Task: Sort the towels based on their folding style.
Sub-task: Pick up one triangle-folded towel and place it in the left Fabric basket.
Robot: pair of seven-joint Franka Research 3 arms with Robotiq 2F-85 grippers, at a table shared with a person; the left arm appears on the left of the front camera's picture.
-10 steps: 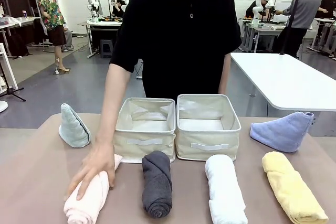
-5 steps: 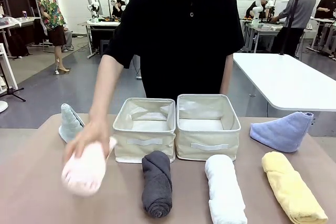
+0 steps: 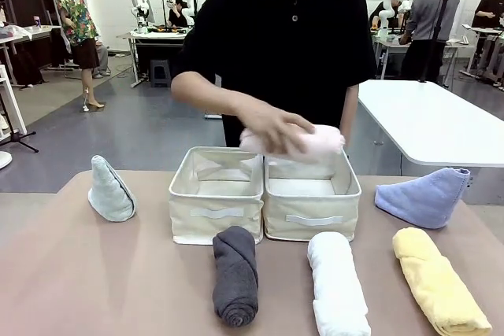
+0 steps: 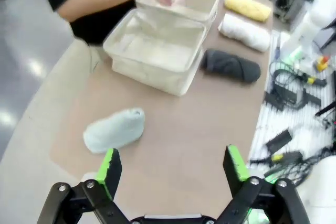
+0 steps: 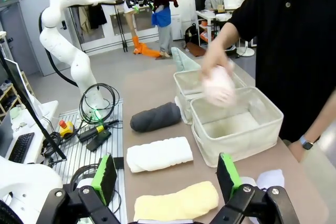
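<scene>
Spread wide, holding nothing: left fingers (image 4: pixel 110 165) above the counter (image 4: pixel 184 145) near a green-grey towel (image 4: pixel 114 129); right fingers (image 5: pixel 106 176) above a yellow towel (image 5: pixel 176 200).

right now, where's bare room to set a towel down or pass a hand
Widest bare patch: near-left table, bordered by green cone, left bin and grey roll. The left bin is empty. Crowded: the right side, narrow gaps among white roll, yellow roll and blue cone; a hand holds the pink roll over the right bin.

Pink roll (image 3: pixel 313 143) aloft; grey roll (image 3: pixel 235 277), white roll (image 3: pixel 337 282), yellow roll (image 3: pixel 437 281), cones (image 3: pixel 110 191) lying.
</scene>
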